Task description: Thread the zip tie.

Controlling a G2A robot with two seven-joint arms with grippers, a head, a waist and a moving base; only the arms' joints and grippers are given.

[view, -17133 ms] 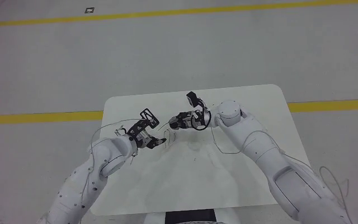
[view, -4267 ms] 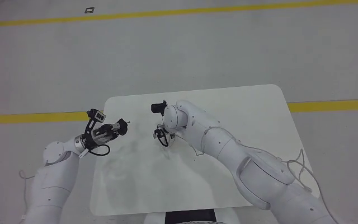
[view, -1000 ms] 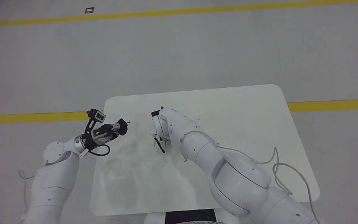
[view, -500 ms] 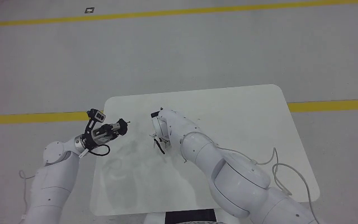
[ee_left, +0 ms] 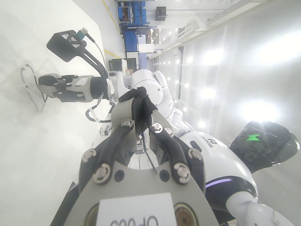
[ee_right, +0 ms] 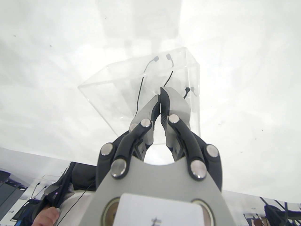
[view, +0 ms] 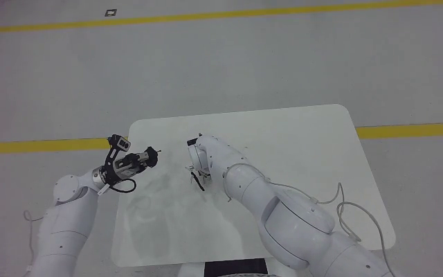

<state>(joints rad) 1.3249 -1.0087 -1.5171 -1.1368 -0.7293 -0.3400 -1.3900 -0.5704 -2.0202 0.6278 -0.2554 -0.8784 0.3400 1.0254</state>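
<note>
White table (view: 311, 138) with rounded corners, plain matte top, a few small dark specks on it, clear plastic box (ee_right: 117, 81) standing directly on the top, on the robot's left half

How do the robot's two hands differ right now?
The left hand hovers near the edge of the table, apart from the clear box; the right hand is right at that box. The left hand pinches a loose zip tie; the right hand's tips meet a black tie on the box. Both hands are closed.
</note>
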